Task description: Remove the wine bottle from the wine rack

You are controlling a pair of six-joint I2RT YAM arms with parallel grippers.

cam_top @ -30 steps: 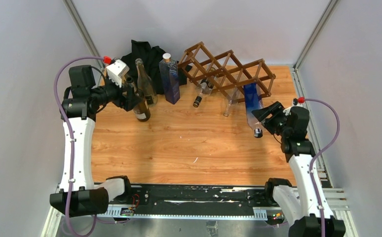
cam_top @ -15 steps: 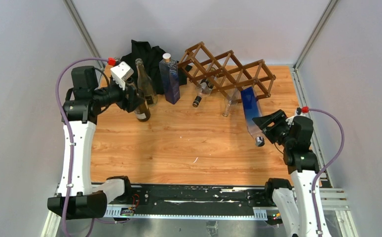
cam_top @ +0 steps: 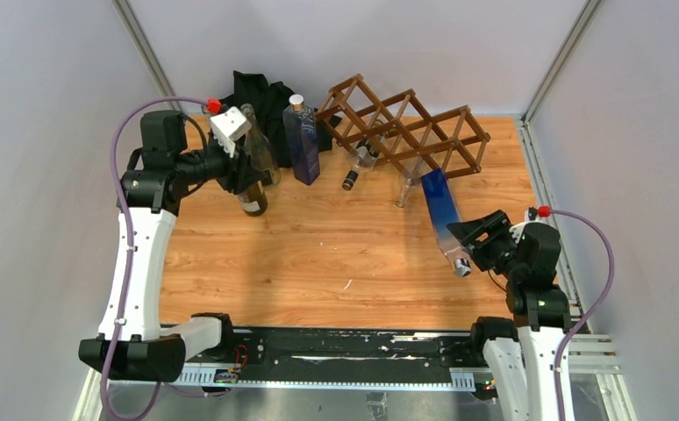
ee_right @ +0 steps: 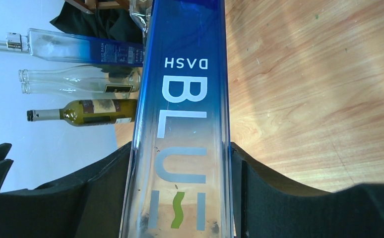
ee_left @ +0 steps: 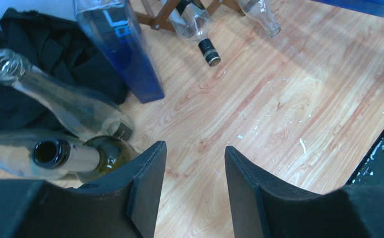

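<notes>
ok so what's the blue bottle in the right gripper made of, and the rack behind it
The blue bottle looks like glass: glossy, see-through, fading from deep blue to clear under white printed letters; clear plastic can't be ruled out. The wine rack looks like wood: thin dark brown sticks, low sheen.

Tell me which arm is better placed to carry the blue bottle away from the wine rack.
Right. The right tool is shut on the blue bottle just in front of the wine rack; the left tool hangs open by the standing bottles.
</notes>
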